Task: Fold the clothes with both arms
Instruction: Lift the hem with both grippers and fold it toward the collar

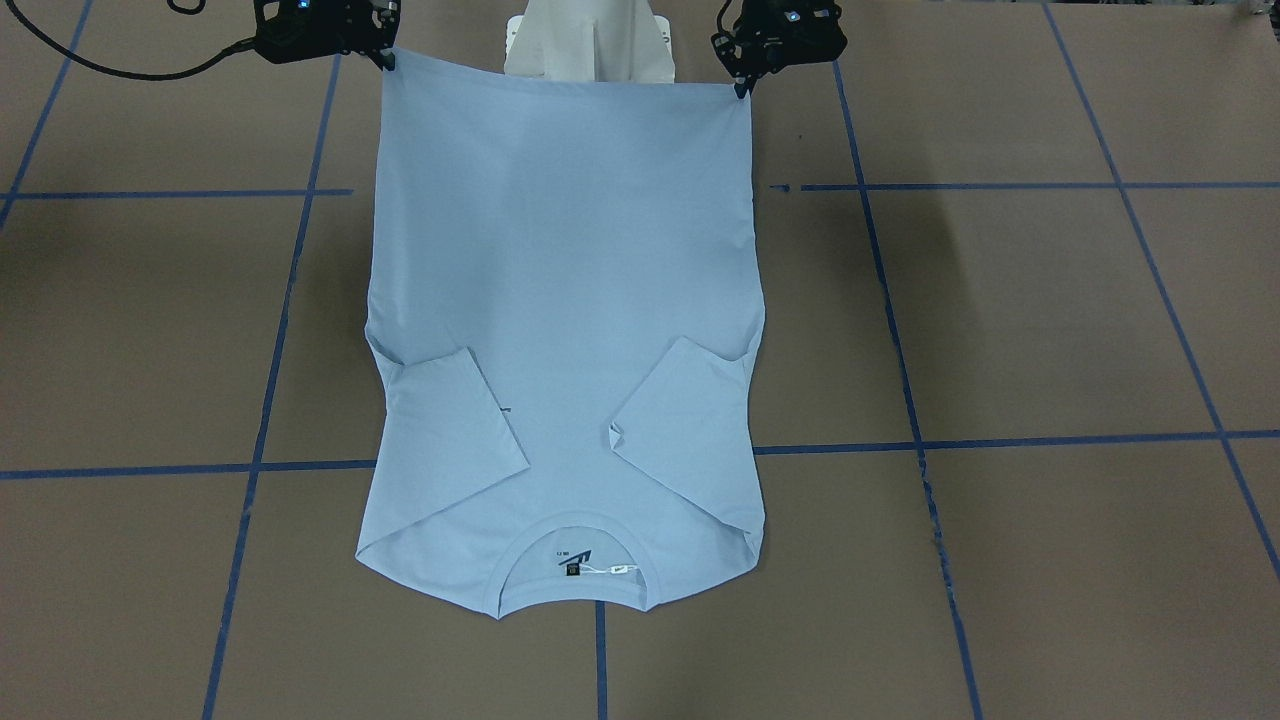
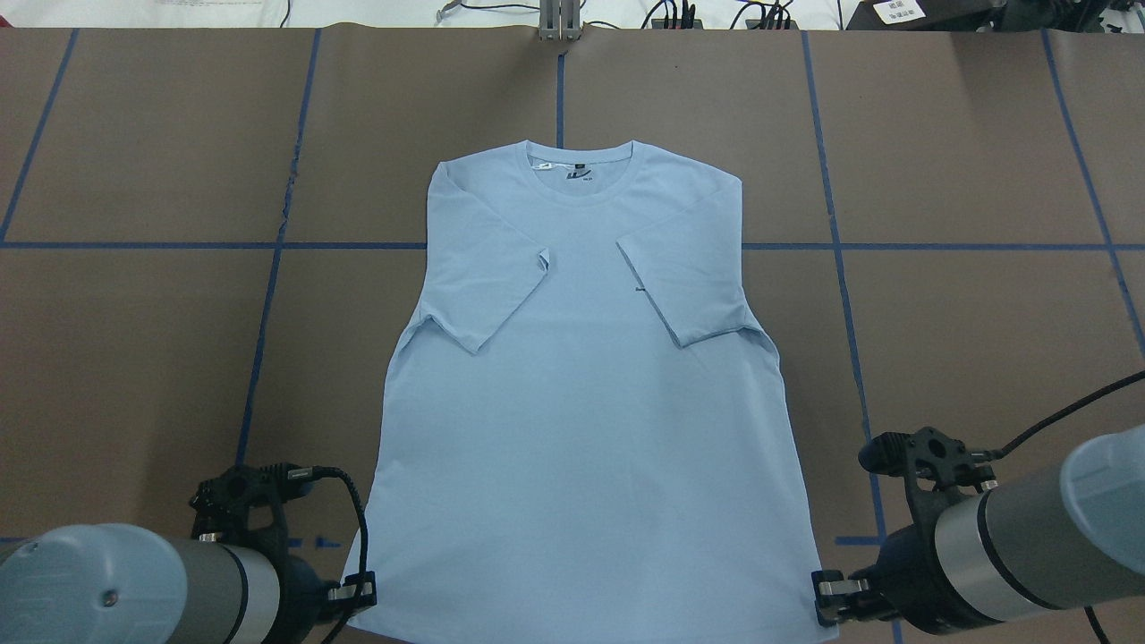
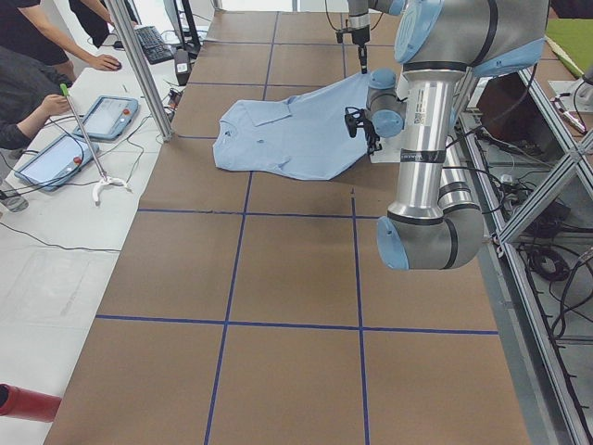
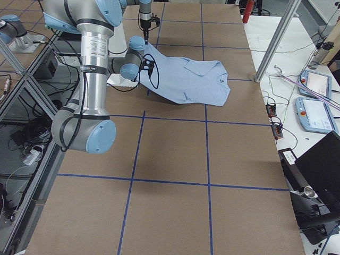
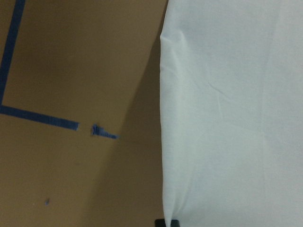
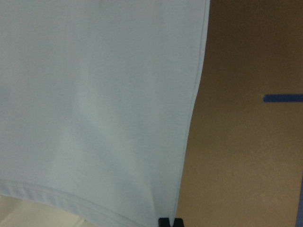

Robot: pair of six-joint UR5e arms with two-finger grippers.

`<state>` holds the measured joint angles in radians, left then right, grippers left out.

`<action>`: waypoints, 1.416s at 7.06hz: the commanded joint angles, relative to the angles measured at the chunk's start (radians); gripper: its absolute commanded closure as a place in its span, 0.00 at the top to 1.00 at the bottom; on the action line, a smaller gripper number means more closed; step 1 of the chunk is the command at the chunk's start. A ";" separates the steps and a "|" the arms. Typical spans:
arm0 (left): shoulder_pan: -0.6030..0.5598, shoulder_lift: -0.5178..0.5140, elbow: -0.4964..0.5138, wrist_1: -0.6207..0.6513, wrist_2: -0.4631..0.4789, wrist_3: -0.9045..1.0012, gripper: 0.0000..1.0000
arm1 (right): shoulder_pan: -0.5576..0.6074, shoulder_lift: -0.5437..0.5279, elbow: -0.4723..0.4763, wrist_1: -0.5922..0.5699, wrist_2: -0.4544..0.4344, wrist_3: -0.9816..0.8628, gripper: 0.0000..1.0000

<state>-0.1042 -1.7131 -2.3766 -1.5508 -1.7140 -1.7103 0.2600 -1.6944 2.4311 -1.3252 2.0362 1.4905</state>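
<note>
The light blue T-shirt [image 2: 581, 402] lies face up on the brown table, collar and neck label [image 2: 580, 173] on the far side from me. Both sleeves are folded in over the chest, and the print is almost fully hidden under one sleeve. My left gripper [image 2: 362, 590] is shut on the near left hem corner, and it also shows in the front-facing view [image 1: 745, 88]. My right gripper [image 2: 827, 601] is shut on the near right hem corner, and it also shows in the front-facing view [image 1: 388, 60]. The hem is lifted off the table and stretched between them. In both wrist views the cloth [image 5: 232, 113] [image 6: 94, 104] hangs from the fingertips.
The white pedestal base [image 1: 590, 45] stands just behind the raised hem. Blue tape lines [image 2: 277, 245] grid the table. Operators with tablets [image 3: 102, 116] and a metal pole [image 3: 144, 74] are at the far edge. A black cable [image 1: 120, 70] lies beside my right arm.
</note>
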 commanded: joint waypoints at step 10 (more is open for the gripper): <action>-0.504 -0.296 0.322 0.028 -0.179 0.388 0.00 | 0.536 0.505 -0.617 0.006 0.073 -0.299 0.00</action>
<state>-0.5495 -1.9631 -2.1187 -1.5158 -1.8914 -1.3399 0.7625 -1.2795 1.9162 -1.3187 2.1076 1.1950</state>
